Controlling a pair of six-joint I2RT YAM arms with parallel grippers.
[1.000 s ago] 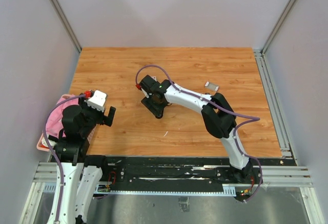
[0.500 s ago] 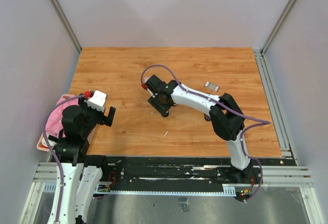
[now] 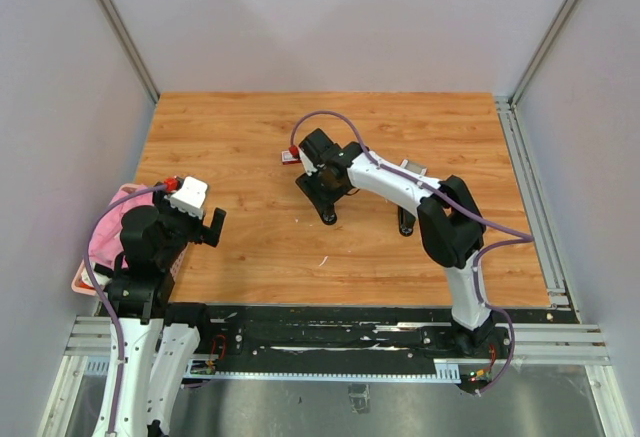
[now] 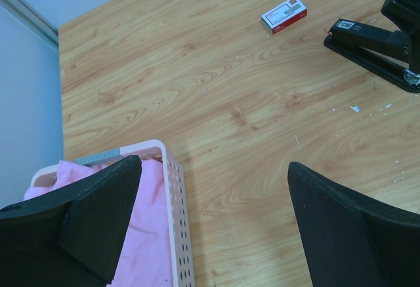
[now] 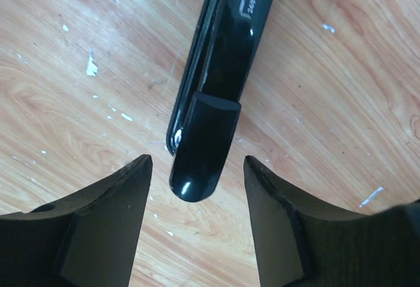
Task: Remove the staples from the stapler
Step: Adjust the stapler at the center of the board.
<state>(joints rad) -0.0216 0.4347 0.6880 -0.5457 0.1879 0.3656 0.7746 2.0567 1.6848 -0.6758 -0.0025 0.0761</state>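
The right arm (image 3: 400,185) has swung rightward, the black stapler (image 5: 223,50) with it. A pink basket (image 4: 172,188) holds pink cloth (image 4: 147,234) beneath the wide-open left gripper (image 4: 213,169). On the wooden table (image 3: 230,137), between grey walls, tiny silvery staples (image 5: 92,69) lie scattered beside the stapler. The right gripper (image 5: 198,162) straddles the stapler, released.

The wooden surface (image 4: 197,70) is warm orange-brown with darker wavy grain. Between the matt black fingers of the right gripper (image 5: 195,165) lies a glossy black plastic stapler (image 5: 223,57) with a white label at its far end. Scattered to that gripper's left are tiny silvery-grey metal staples (image 5: 91,67). Ahead of the black left gripper (image 4: 213,169) sits a small red-and-white cardboard box (image 4: 285,14). To its left, a pale pink perforated plastic basket (image 4: 174,188) holds brighter pink cloth (image 4: 144,234).
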